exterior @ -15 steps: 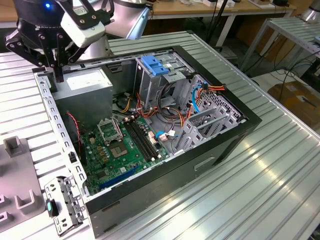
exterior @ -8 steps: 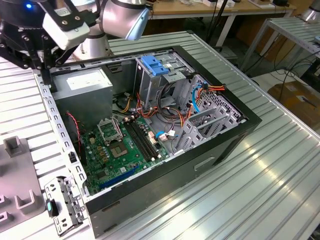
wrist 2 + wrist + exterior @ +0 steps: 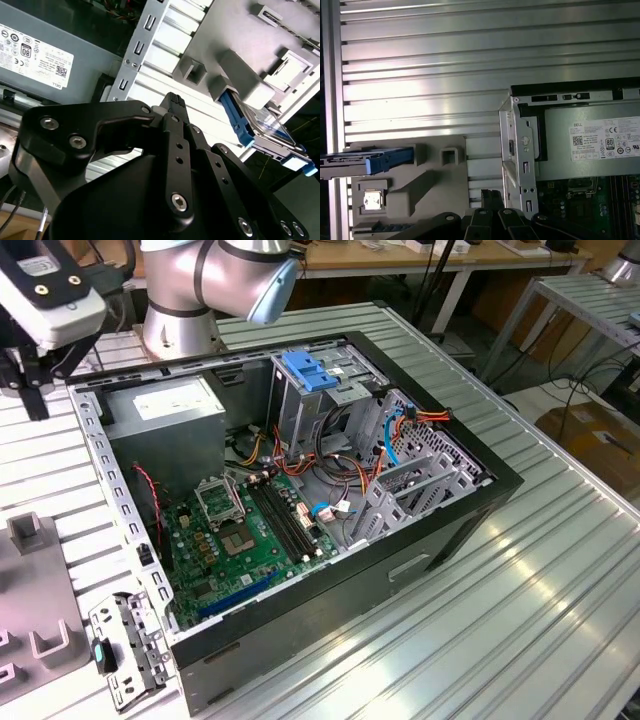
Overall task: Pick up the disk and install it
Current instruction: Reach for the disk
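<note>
Exterior view: open case (image 3: 440, 530) on worktop (image 3: 520, 630), motherboard (image 3: 240, 540) exposed.
Both wrist views: tool (image 3: 172, 100) (image 3: 489, 197), fingers pressed together, nothing held, over the worktop beside the case.
Disk (image 3: 267, 131) (image 3: 370, 161): silver, blue-framed, standing on edge in grey holder (image 3: 240, 80) (apart from tool).

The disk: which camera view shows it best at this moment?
The second wrist view: the disk shows its silver face and blue carrier, held in the grey holder. The first wrist view catches the disk edge-on, mostly blue carrier. The exterior view gives part of the grey holder.
</note>
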`<state>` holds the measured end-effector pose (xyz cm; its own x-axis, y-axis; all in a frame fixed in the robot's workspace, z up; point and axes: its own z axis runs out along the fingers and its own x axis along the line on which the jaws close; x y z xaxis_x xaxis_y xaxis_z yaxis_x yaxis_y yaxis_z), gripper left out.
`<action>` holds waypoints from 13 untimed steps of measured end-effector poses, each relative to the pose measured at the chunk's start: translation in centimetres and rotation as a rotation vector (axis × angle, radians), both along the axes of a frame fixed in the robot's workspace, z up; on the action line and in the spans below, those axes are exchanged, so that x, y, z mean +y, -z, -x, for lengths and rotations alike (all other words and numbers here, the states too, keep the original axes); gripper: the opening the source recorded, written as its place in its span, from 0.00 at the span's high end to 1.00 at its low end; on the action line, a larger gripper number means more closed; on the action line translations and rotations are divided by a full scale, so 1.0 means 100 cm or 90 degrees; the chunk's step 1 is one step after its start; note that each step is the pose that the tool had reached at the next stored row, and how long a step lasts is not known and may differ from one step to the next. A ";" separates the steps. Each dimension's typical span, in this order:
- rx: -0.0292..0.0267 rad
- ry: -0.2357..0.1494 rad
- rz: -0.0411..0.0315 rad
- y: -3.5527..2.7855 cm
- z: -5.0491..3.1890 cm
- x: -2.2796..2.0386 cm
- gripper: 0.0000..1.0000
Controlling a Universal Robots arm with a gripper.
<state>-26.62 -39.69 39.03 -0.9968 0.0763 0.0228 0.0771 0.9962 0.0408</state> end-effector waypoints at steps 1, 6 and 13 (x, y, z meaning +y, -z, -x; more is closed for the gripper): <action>0.0001 0.000 0.0000 0.0000 0.0031 0.0000 0.89; 0.0004 0.000 0.0000 0.0001 0.0158 0.0000 0.89; 0.0005 0.000 0.0000 0.0000 0.0179 0.0000 0.89</action>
<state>-28.41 -39.68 39.03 -0.9968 0.0762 0.0235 0.0771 0.9962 0.0407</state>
